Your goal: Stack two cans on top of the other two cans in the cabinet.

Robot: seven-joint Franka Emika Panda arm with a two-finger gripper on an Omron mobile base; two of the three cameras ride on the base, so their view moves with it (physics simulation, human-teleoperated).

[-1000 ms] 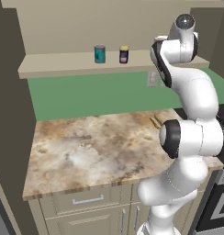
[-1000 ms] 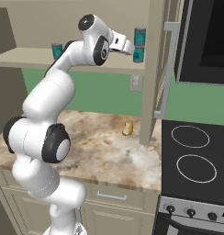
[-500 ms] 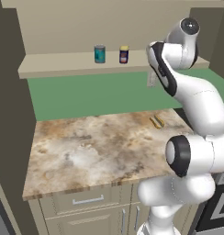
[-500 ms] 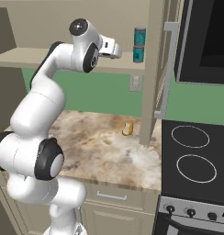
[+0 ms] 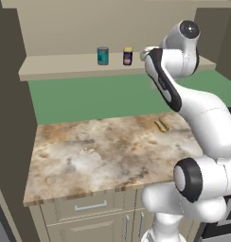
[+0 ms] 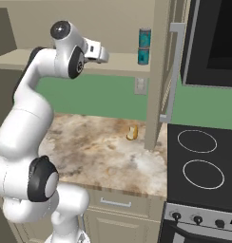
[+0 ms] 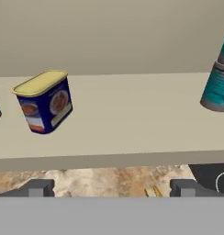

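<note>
Our end effector is spread wide with nothing in it, and it hangs just in front of the cabinet shelf. One pair of teal cans is already stacked at the right end. The blue can with the yellow top sits on the shelf, off to the left of our fingers. A single teal can stands just beside it. We think the blue can is next. We should slide left until it sits between our fingers, go in level, and squeeze it low on its sides. Then we lift it straight up so it clears the teal can's top
</note>
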